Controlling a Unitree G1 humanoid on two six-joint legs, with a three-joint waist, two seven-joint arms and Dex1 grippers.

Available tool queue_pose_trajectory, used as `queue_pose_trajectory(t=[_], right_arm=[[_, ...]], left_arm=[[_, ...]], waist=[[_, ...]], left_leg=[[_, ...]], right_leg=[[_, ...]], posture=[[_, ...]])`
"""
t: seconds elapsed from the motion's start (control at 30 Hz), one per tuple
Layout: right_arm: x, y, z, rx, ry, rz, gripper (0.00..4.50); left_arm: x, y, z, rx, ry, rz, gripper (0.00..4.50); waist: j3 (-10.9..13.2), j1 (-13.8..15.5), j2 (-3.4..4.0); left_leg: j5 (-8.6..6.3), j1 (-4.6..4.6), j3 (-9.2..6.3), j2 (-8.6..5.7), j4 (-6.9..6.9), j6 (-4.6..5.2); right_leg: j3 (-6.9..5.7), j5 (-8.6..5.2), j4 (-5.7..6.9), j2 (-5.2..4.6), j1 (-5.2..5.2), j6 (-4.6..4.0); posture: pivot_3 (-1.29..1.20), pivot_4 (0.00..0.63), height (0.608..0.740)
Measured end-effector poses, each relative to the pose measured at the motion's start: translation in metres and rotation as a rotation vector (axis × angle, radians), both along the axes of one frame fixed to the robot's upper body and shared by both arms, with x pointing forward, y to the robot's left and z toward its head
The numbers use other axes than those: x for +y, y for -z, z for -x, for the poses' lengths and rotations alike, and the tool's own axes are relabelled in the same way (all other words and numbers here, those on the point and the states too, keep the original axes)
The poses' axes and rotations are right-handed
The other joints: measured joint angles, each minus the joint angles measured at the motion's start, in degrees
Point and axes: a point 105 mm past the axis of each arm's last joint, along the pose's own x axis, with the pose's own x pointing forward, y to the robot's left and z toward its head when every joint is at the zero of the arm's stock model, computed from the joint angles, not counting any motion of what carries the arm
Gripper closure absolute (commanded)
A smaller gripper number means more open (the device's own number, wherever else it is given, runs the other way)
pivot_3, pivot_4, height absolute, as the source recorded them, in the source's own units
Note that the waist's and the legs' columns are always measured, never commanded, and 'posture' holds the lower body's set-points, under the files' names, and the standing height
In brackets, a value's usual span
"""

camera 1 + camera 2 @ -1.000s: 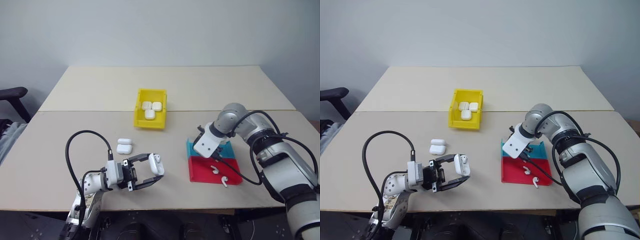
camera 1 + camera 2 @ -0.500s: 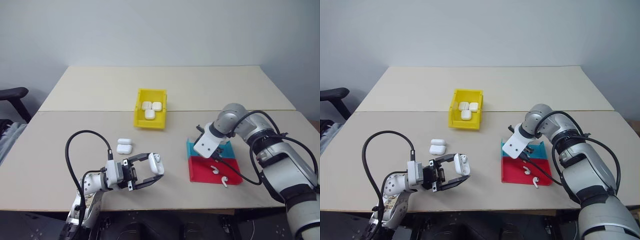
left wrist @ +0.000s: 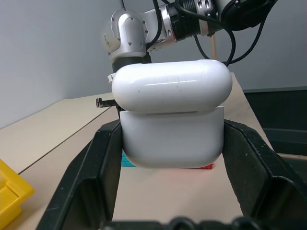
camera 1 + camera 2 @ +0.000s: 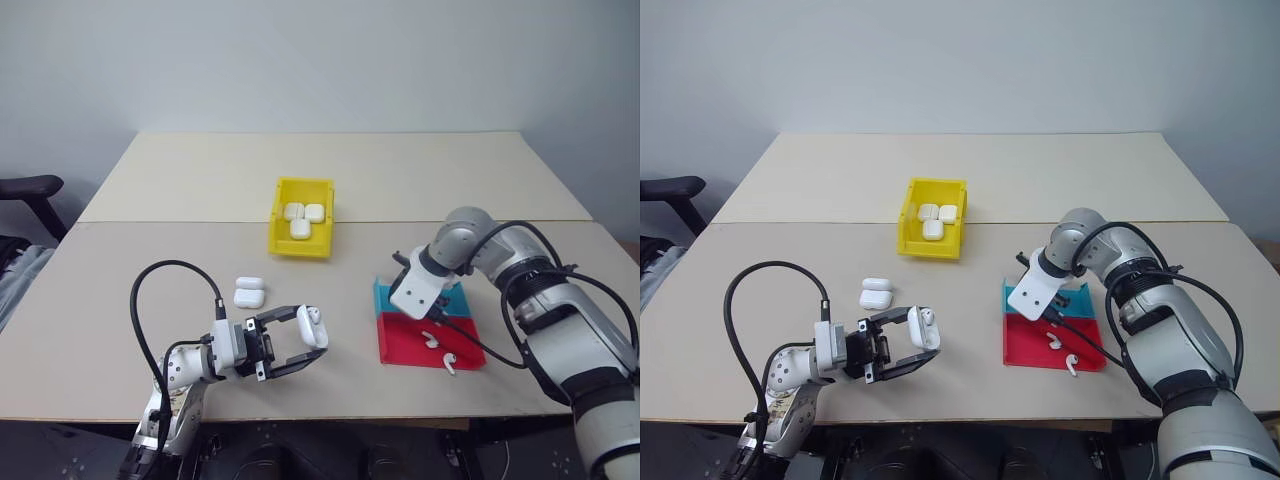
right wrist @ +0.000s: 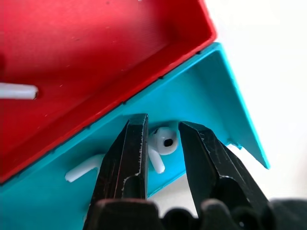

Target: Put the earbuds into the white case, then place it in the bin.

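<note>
Glossy earbud (image 5: 164,142) sits between my right gripper's (image 5: 160,139) nearly closed fingers and could squirt out; my left gripper (image 3: 168,143) clamps the case (image 3: 171,115).

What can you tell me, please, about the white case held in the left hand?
The white case is small, glossy, rounded, plastic-looking. Its hinged lid stands wide open, a thin seam showing under it. It sits upright, lifted off the table, clamped between the left hand's black fingers, which press its two sides. An earbud sits in it.

white case (image 3: 171,120) held upright, lid open; earbuds (image 5: 162,143) lie in trays; yellow bin (image 4: 300,232) holds three cases.
</note>
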Motion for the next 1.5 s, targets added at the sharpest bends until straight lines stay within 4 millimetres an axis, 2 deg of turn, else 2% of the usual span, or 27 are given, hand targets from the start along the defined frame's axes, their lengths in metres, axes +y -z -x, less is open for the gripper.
queue_pose_trajectory(t=[0.87, 0.97, 1.03, 1.5], right_arm=[[0.008, -0.008, 0.003, -0.013, -0.092, -0.033, 3.04], [0.006, -0.009, 0.003, -0.02, -0.1, -0.019, 2.47], [0.006, -0.011, 0.003, -0.021, -0.104, -0.01, 1.89], [0.01, -0.024, -0.001, -0.072, -0.137, -0.017, 1.89]], left_arm=[[0.0, -0.001, -0.001, -0.003, -0.004, 0.001, 1.67], [-0.001, -0.001, -0.001, -0.003, -0.003, 0.0, 1.67], [-0.001, -0.001, -0.001, -0.003, -0.003, 0.0, 1.67], [-0.004, -0.004, -0.003, -0.01, -0.006, 0.012, 1.67]], waist=[[0.0, 0.0, 0.01], [0.0, 0.0, 0.01], [0.0, 0.0, 0.01], [0.0, 0.0, 0.01]], left_leg=[[0.0, 0.0, 0.02, 0.0, -0.02, 0.0], [0.0, 0.0, 0.02, 0.0, -0.02, 0.0], [0.0, 0.0, 0.02, 0.0, -0.03, 0.0], [0.01, 0.0, 0.03, 0.01, -0.04, -0.01]], right_leg=[[0.01, 0.0, 0.0, 0.0, -0.01, 0.0], [0.01, 0.0, -0.01, 0.0, -0.02, 0.0], [0.01, 0.0, -0.01, 0.0, -0.02, 0.0], [0.02, 0.0, -0.01, 0.0, -0.02, -0.01]], posture=[[0.0, 0.15, 0.74], [0.0, 0.15, 0.74], [0.0, 0.15, 0.74], [0.0, 0.15, 0.74]])
